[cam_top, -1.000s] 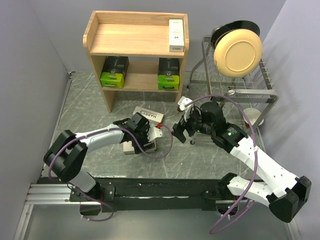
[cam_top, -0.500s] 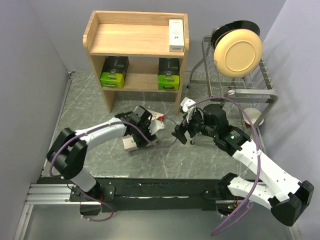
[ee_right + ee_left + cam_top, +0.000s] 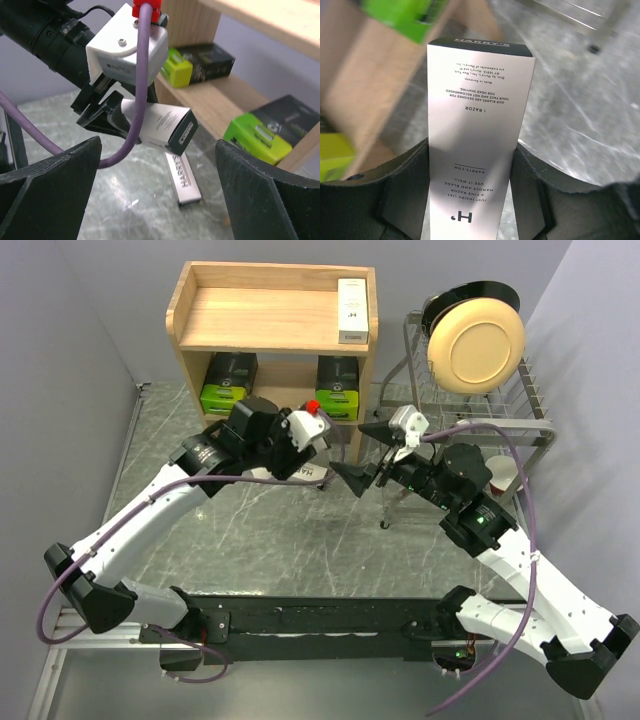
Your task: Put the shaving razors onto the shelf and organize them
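My left gripper [image 3: 470, 167] is shut on a slim white razor box [image 3: 477, 120] and holds it off the table, in front of the lower tier of the wooden shelf [image 3: 270, 320]. From the right wrist view the held box [image 3: 160, 122] juts out toward the shelf. A second white box [image 3: 184, 177] lies flat on the table below it. A third white box [image 3: 352, 310] lies on the top tier at the right. Two black-and-green packs [image 3: 228, 383] [image 3: 338, 387] sit on the lower tier. My right gripper [image 3: 362, 477] hangs open just right of the left one, holding nothing.
A wire dish rack [image 3: 500, 420] stands right of the shelf with a cream plate [image 3: 475, 345] upright in it and a cup [image 3: 505, 475] by its front. Grey walls close both sides. Purple cables loop off both arms [image 3: 137, 95].
My left gripper closed on the white box, lifted it off the table and carried it up toward the shelf. My right gripper drew back slightly and rose, still open.
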Robot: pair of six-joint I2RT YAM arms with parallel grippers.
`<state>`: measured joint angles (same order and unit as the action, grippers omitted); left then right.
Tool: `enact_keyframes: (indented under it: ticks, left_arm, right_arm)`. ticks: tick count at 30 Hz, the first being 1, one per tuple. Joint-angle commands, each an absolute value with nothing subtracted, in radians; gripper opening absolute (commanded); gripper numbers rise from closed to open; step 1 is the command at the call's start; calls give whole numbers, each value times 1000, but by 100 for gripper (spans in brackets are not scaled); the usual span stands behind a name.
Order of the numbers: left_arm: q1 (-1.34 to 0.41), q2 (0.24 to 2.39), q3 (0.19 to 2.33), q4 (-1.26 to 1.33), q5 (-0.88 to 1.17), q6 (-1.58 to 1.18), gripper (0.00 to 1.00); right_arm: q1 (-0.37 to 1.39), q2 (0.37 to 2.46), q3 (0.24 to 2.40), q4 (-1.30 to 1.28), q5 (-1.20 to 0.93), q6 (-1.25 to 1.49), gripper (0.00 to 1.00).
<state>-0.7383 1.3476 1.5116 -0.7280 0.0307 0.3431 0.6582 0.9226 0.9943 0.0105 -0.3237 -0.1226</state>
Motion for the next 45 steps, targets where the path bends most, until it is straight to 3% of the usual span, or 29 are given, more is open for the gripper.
enact_keyframes:
  ticks: [1,7,14,21,29,35,45]
  left_arm:
    - [-701,1287,1742,-471,-130,258,39]
    - [-650,1362,1893,-339,-186,308,31]
    - [-646,1296,1767,-272,-178,339,28]
    - [-578,1436,1968,-140,-198,327,23]
    - [-543,1649,2239,-202,-183,158,28]
    - [-543,1646,2249,-245,-176,29,28]
    - [-543,1539,2054,-284,-186,8,29]
  right_arm:
    - [635,976,928,-298,-258,-184,100]
    - [634,983,945,-290,-256,-161,99]
    - [591,943,1135,-273,-252,-141,99]
    - [591,963,1098,-293,-252,-152,99]
    - [588,942,1058,-296,-256,-118,100]
    - [580,923,1052,-302,-253,-110,100]
    - [565,923,1016,-270,-267,-78,100]
